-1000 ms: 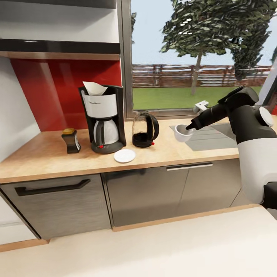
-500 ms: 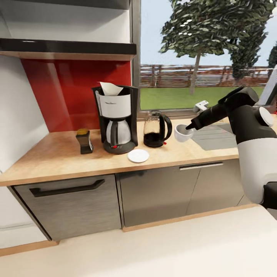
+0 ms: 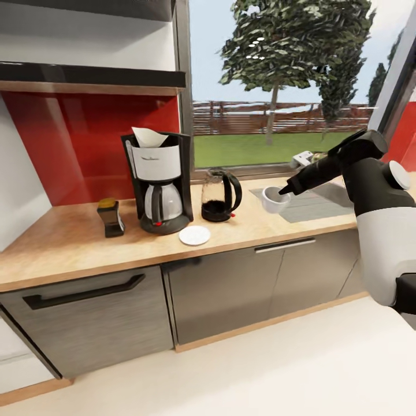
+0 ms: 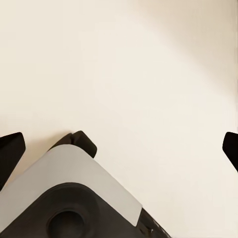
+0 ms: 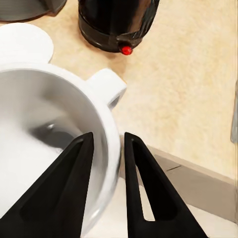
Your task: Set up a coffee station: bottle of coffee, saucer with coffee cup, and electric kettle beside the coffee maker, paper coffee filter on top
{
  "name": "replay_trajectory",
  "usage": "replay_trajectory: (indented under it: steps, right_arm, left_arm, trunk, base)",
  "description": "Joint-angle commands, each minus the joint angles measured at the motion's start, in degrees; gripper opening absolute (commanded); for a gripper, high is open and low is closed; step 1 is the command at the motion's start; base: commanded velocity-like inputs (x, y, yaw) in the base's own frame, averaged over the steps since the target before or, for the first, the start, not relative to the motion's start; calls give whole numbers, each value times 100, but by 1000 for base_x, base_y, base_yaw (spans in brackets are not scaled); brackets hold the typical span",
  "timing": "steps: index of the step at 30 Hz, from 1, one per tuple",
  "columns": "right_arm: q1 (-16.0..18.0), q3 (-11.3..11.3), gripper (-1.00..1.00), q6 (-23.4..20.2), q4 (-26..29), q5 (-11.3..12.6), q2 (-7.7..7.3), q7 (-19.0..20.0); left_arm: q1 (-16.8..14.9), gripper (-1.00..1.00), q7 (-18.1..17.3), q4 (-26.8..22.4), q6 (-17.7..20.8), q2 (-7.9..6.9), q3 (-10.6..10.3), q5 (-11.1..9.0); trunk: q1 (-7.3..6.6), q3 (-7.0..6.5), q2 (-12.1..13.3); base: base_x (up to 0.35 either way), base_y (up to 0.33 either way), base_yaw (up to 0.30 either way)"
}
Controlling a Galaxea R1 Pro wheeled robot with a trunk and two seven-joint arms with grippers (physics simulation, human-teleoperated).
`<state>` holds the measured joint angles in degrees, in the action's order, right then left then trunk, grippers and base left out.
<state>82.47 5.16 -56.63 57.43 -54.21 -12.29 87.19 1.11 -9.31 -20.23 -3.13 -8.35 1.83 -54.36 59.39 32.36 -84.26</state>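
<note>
The coffee maker (image 3: 158, 182) stands upright on the wood-grain surface (image 3: 69, 245) against the red backsplash (image 3: 75, 144), and everything else is placed from it. The paper coffee filter (image 3: 147, 136) sits in its top, point down. The bottle of coffee (image 3: 110, 217) stands on the surface just beside the machine on the wall side, apart from it. On the window side, the electric kettle (image 3: 219, 195) stands near the machine, its red switch (image 5: 127, 50) at the base. The saucer (image 3: 195, 235) lies flat just in front of the machine, between it and the surface's front edge, bare on top. Farther along beyond the kettle, by the sink (image 3: 315, 202), the right claw (image 3: 284, 192) holds the coffee cup (image 3: 274, 200) off the surface; in the right wrist view its two fingers (image 5: 74, 188) pinch the cup's rim, one inside the bowl and one outside. The left claw (image 4: 119, 148) hangs over pale floor (image 4: 129, 64) with its fingertips spread wide apart, gripping nothing.
</note>
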Motion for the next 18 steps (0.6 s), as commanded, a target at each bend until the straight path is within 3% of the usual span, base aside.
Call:
replay_trajectory:
  steps: [1,6,18]
  right_arm:
    - [6,12,-100,-64,4,-55,-2,61]
    - [6,12,-100,-66,5,-55,-2,61]
    - [6,12,-100,-65,1,-55,0,61]
  left_arm:
    - [3,100,-27,-7,6,1,17,-31]
    - [3,100,-27,-7,13,1,18,-32]
    - [3,100,-27,-7,14,1,18,-31]
  trunk:
    - [0,-2,-3]
    - [0,-16,-3]
    - [0,-19,-3]
  base:
    - [-17,20,-206]
    - [-70,164,-96]
    - [-87,293,-6]
